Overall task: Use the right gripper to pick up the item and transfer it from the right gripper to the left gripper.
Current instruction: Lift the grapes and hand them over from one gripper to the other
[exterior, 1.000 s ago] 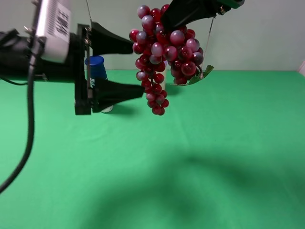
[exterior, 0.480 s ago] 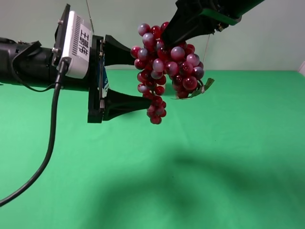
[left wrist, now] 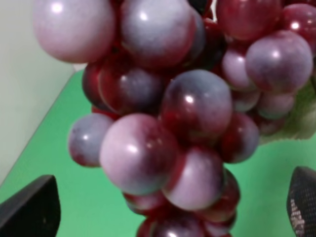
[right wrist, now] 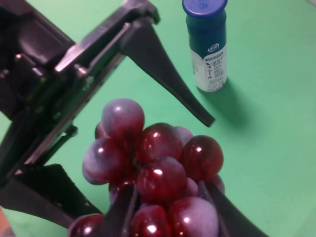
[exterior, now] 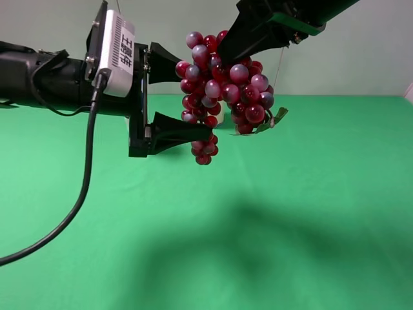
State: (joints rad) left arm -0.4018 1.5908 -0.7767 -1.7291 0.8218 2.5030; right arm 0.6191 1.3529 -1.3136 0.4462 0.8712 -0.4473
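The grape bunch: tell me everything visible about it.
The grape bunch is glossy, plastic-looking fruit, dark red and pinkish-grey, with a green leaf low on one side. It hangs in the air above the green table, clamped at its top by the right hand. The open left hand straddles its lower part.

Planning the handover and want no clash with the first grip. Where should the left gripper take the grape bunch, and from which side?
Take the grape bunch by its hanging lower strand, clear of the right gripper clamped on top. Come in level from the side away from the leaf, where the open left gripper brackets that strand; it hangs free and narrow.
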